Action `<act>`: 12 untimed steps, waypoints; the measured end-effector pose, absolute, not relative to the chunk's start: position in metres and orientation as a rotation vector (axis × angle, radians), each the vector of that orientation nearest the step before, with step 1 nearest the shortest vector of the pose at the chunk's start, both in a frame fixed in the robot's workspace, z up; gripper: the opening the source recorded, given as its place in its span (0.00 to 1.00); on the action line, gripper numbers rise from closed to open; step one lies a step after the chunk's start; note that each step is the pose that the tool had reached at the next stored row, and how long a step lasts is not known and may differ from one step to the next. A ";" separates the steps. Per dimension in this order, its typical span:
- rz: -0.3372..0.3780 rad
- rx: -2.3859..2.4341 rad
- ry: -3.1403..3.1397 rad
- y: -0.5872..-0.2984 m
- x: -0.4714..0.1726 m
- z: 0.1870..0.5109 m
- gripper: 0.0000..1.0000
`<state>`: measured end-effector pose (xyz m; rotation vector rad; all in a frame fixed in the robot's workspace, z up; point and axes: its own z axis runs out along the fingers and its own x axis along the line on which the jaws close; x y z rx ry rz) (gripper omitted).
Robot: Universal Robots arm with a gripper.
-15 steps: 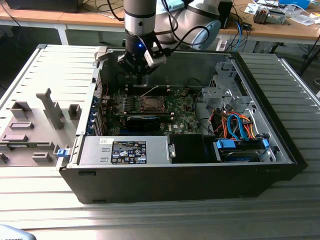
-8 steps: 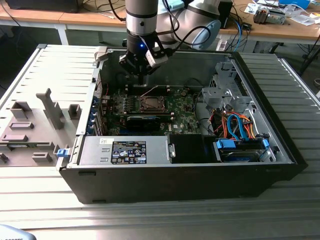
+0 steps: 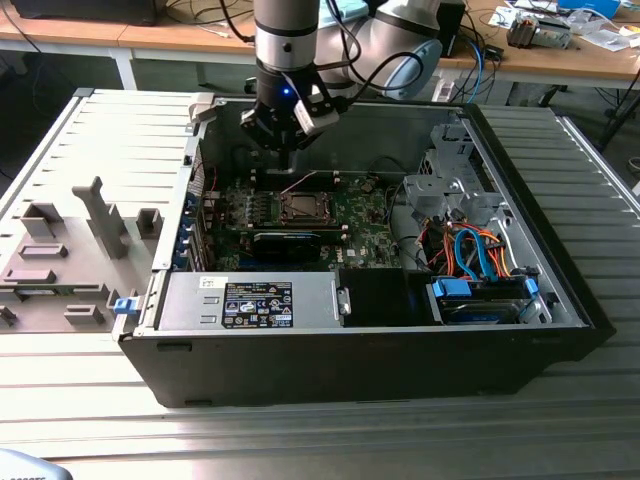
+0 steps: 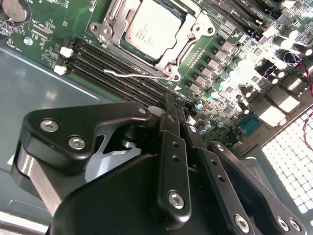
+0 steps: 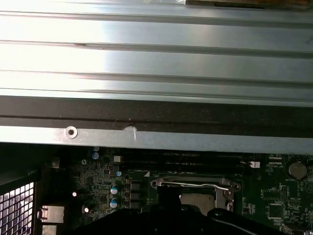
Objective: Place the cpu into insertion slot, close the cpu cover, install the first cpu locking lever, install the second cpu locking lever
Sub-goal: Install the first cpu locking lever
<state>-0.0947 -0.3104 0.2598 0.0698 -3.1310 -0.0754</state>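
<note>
Ribbed grey tabletop (image 3: 330,440) | open black case (image 3: 400,365) | green motherboard (image 4: 54,29) | silvery square cpu (image 4: 152,28) seated, framed by cpu cover (image 4: 195,30) | gripper (image 4: 172,111) pressed together above board

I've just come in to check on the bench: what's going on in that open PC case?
A robot arm hangs its claw over the green motherboard inside the open computer case. The cpu already sits in the insertion slot, with the cpu cover lying around it. A thin wire locking lever lies beside the socket. The claw holds nothing.
</note>
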 end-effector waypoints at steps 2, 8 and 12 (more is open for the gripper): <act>-0.075 0.070 -3.131 -0.310 -0.094 0.260 0.11; -0.075 0.070 -3.131 -0.310 -0.093 0.260 0.11; -0.075 0.070 -3.131 -0.310 -0.093 0.259 0.11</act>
